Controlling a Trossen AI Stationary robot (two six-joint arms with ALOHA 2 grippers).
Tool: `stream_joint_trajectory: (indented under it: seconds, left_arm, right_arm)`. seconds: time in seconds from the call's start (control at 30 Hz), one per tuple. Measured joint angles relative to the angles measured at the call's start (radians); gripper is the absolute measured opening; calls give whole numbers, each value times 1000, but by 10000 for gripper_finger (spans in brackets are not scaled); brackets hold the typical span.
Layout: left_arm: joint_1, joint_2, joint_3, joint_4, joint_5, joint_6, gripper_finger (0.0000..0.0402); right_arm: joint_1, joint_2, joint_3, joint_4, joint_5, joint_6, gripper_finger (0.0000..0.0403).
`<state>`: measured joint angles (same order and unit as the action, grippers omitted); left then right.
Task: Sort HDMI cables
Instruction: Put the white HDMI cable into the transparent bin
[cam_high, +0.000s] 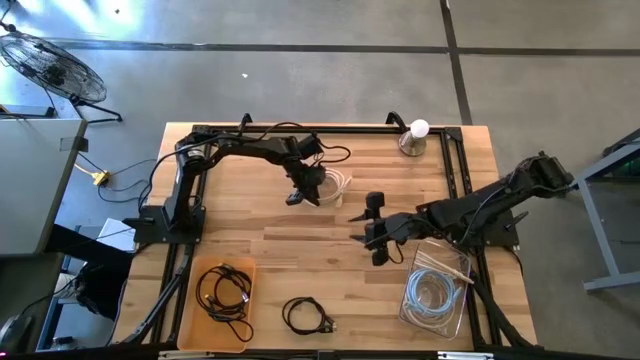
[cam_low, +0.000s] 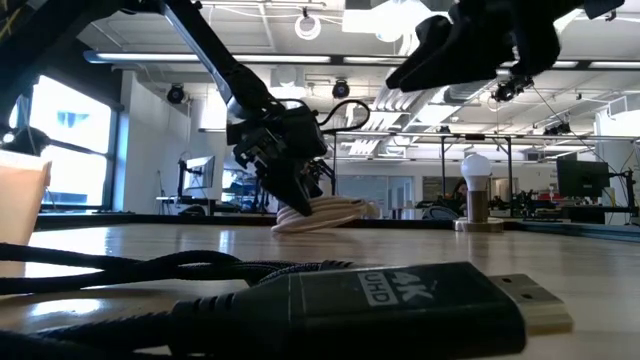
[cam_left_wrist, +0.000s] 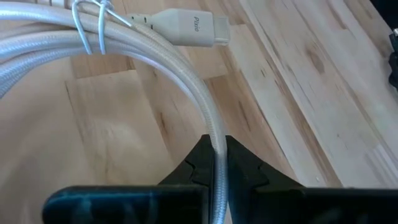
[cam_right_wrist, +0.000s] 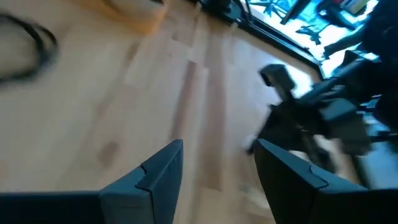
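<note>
A white HDMI cable coil (cam_high: 336, 185) lies on the table's far middle, bound with a wire tie (cam_left_wrist: 92, 28), its cream plug (cam_left_wrist: 186, 28) lying flat. My left gripper (cam_high: 303, 192) is shut on it. Above the table right of centre, my right gripper (cam_high: 375, 232) hangs open and holds nothing; its fingers (cam_right_wrist: 155, 171) show apart. A black HDMI cable coil (cam_high: 307, 315) lies by the near edge, its plug (cam_low: 400, 300) close to the low camera. More black cables fill an orange tray (cam_high: 190, 300), and pale ones a clear bin (cam_high: 455, 300). My left gripper pinches one strand of the white coil (cam_left_wrist: 216, 163) between its two fingers (cam_left_wrist: 245, 177), on the coil's left side. The fingers come from above, slanting down (cam_low: 297, 195), and lie along the strand. The coil (cam_low: 325, 214) rests on the table.
A light bulb on a round stand (cam_high: 415, 135) sits at the far edge. The orange tray is at the near left corner, the clear bin at the near right. Bare wood (cam_high: 270, 245) lies between the two arms and the near coil.
</note>
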<state>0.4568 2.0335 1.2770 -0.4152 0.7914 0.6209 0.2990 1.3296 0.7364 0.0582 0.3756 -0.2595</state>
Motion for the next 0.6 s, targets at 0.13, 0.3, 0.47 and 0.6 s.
stream_joint_trajectory:
  seconds: [0.13,0.3,0.47,0.6]
  left_arm:
    - [0,-1,0,1,0,2,14]
    - [0,-2,1,1,1,3,14]
    - [0,-2,2,1,2,14,14]
    - [0,-4,2,-3,7,20,14]
  right_arm:
    - [-11,0,0,16,56,-60,191]
    - [-20,0,0,69,100,-65,189]
    - [-17,0,0,71,0,-160,191]
    - [-21,0,0,51,-11,-52,191]
